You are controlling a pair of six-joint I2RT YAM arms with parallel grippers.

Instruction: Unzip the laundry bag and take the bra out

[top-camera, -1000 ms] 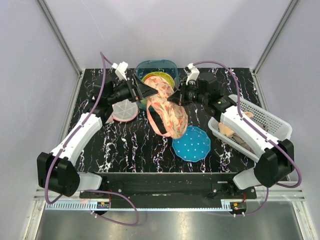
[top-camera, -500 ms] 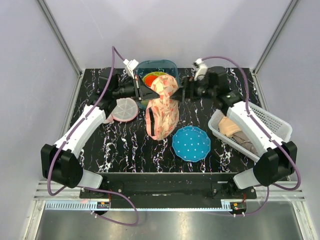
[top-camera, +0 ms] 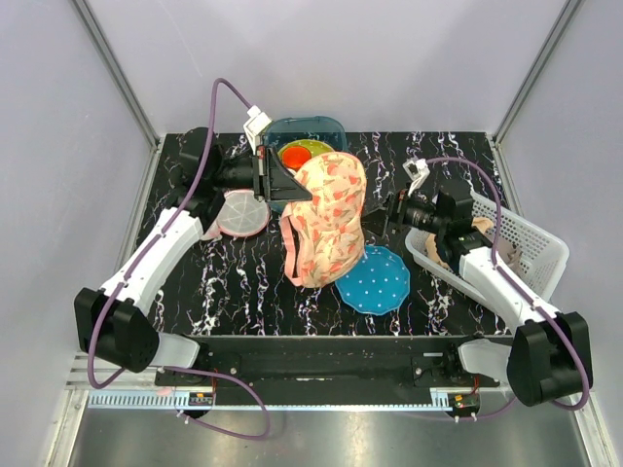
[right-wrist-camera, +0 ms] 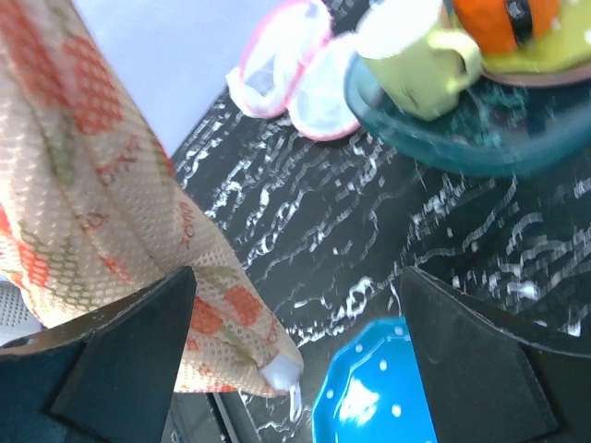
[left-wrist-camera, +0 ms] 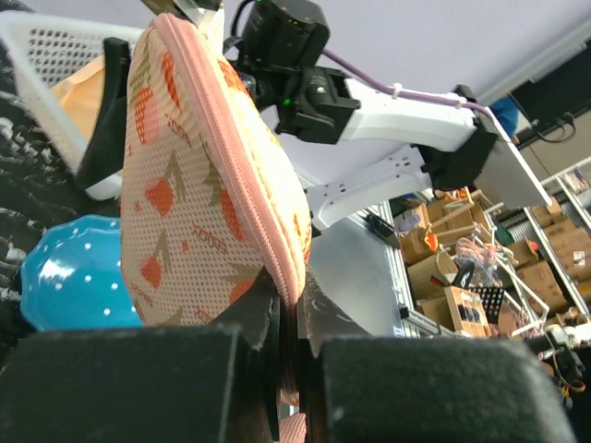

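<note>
The laundry bag [top-camera: 329,219] hangs upright above the table, peach mesh with red and green prints. My left gripper [top-camera: 292,187] is shut on its pink zipped edging [left-wrist-camera: 277,249] at the upper left. My right gripper [top-camera: 394,209] stands open to the right of the bag, apart from it. In the right wrist view the bag [right-wrist-camera: 88,185] fills the left side, and its white zipper pull [right-wrist-camera: 284,374] hangs at the lower corner between my open fingers [right-wrist-camera: 125,355]. A pink strap [top-camera: 288,243] runs down the bag's left edge. No bra shows clearly.
A blue dotted plate [top-camera: 375,280] lies just below the bag. At the right stands a white basket [top-camera: 531,233] with cloth in it. A teal tray [top-camera: 310,128] with a yellow mug [right-wrist-camera: 416,55] sits at the back. White pink-rimmed mesh pieces [top-camera: 243,214] lie at the left.
My left gripper has shut on the bag's upper edge. My right gripper has opened, let the bag go and drawn back to the right. The bag now hangs from the left gripper alone.
</note>
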